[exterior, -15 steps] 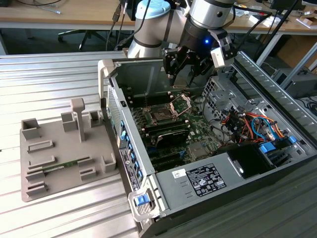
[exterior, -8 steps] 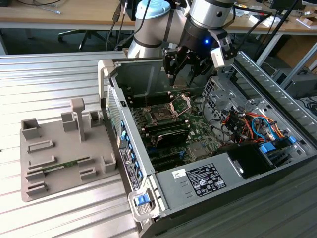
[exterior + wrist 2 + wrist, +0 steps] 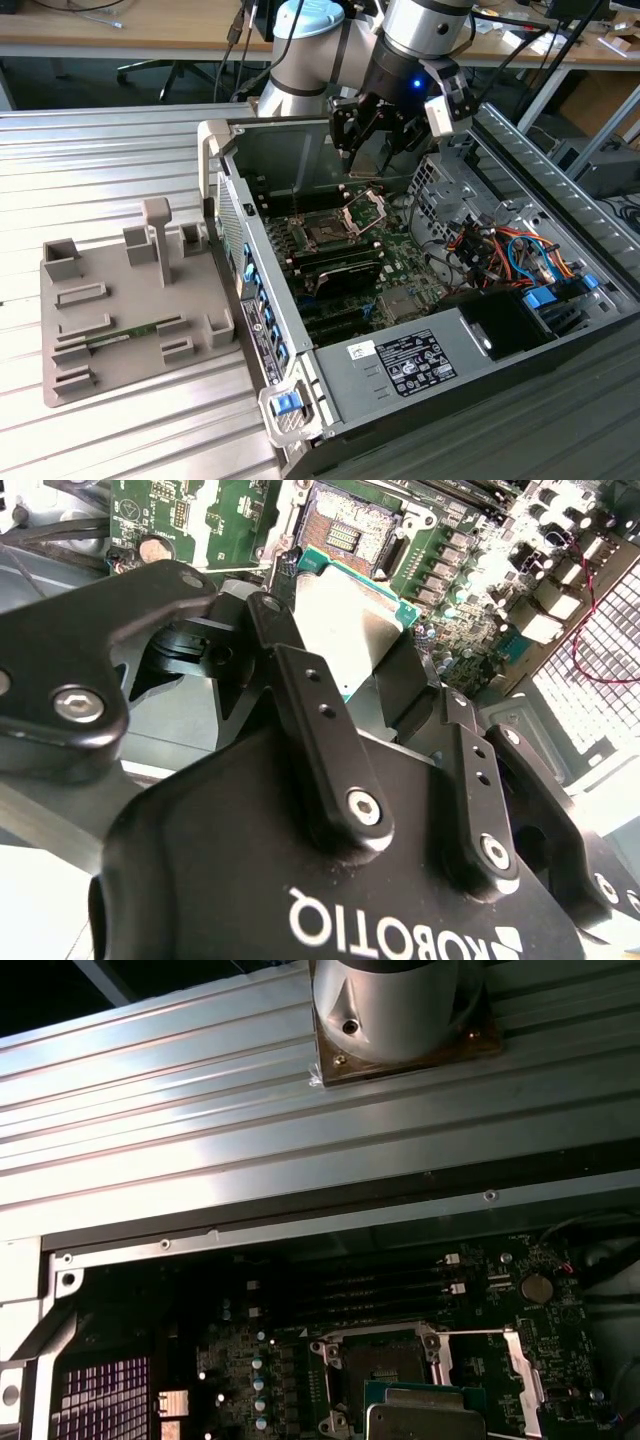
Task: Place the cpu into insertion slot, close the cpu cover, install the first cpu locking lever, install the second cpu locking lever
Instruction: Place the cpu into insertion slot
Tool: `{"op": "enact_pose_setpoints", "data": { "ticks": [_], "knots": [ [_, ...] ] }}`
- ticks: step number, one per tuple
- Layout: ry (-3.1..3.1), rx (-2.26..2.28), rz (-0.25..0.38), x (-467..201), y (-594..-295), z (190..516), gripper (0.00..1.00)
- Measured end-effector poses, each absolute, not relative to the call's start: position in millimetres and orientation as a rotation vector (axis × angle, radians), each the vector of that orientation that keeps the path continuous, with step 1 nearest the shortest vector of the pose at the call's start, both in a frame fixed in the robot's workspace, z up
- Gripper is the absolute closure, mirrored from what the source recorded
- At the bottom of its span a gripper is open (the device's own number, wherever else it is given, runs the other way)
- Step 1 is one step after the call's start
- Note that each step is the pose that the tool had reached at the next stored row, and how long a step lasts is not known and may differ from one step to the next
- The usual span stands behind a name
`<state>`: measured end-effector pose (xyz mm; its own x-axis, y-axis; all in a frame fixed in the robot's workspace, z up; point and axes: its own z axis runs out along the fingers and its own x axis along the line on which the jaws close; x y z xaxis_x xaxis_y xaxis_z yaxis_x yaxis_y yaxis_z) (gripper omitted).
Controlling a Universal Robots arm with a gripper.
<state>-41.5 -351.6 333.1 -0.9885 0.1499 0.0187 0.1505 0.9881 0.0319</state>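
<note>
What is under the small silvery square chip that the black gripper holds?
The open dark square socket on the green motherboard; the chip hides part of it.

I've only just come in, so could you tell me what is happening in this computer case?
A robot arm is working over the open computer case. Its gripper is shut on the cpu, holding it above the motherboard, close to the insertion slot but not yet in it. The cpu cover stands open, and nothing has been closed or locked.
</note>
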Motion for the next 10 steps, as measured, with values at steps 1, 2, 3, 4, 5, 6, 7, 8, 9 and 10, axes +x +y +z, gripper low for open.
{"op": "enact_pose_setpoints", "data": {
  "ticks": [1,2,3,4,5,6,7,8,9,10],
  "knots": [
    [-3.116,-0.237,-0.052,-41.5,-351.5,333.1,0.46],
    [-3.116,-0.238,-0.052,-41.5,-351.6,333.1,0.46],
    [-3.116,-0.241,-0.052,-41.5,-351.6,333.1,0.46],
    [-3.116,-0.242,-0.052,-41.5,-351.6,333.1,0.46],
    [-3.116,-0.243,-0.052,-41.5,-351.6,333.1,0.46],
    [-3.115,-0.246,-0.052,-41.5,-351.6,333.1,0.46],
    [-3.115,-0.248,-0.052,-41.5,-351.6,333.1,0.46],
    [-3.115,-0.249,-0.052,-41.5,-351.6,333.1,0.46],
    [-3.115,-0.25,-0.052,-41.5,-351.6,333.0,0.46],
    [-3.115,-0.252,-0.052,-41.5,-351.6,333.0,0.46]
  ]
}}
